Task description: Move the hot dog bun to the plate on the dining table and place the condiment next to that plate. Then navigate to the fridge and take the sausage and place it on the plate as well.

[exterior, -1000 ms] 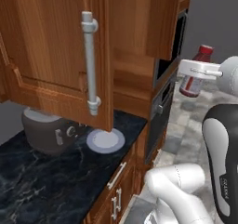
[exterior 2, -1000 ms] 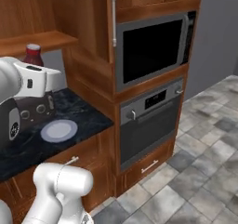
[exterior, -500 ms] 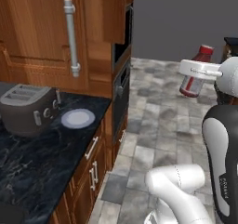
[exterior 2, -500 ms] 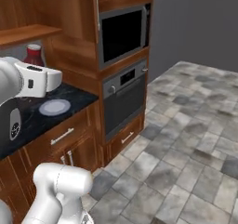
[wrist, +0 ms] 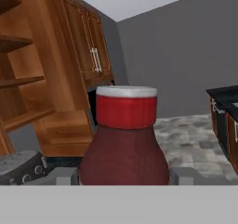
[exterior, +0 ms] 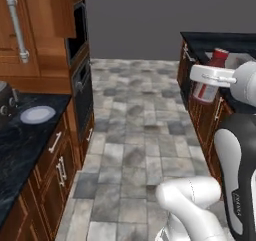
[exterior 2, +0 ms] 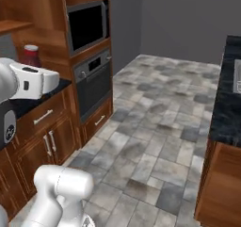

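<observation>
My gripper [wrist: 123, 175] is shut on the condiment [wrist: 125, 139], a dark red bottle with a red cap, which stands upright between the fingers [wrist: 62, 175]. From the left base view the condiment [exterior: 218, 58] rises behind the white hand, in front of the sink counter [exterior: 220, 38] with its black top. The right base view has the condiment's cap [exterior 2: 31, 55] poking up above the hand, with the sink counter across the floor. The hot dog bun, the plate, the fridge and the sausage are out of view.
A black counter [exterior: 20, 150] on the left carries a small blue-grey plate [exterior: 37, 114] and a toaster [wrist: 18, 168]. A microwave [exterior 2: 87, 26] and an oven [exterior 2: 94, 82] sit in the wooden wall unit. Grey tiled floor [exterior: 135, 130] lies between the two counters.
The base has turned: cabinets, toaster and small plate slid to the left of the views and the sink counter came in at the right. The condiment stays in the gripper.
</observation>
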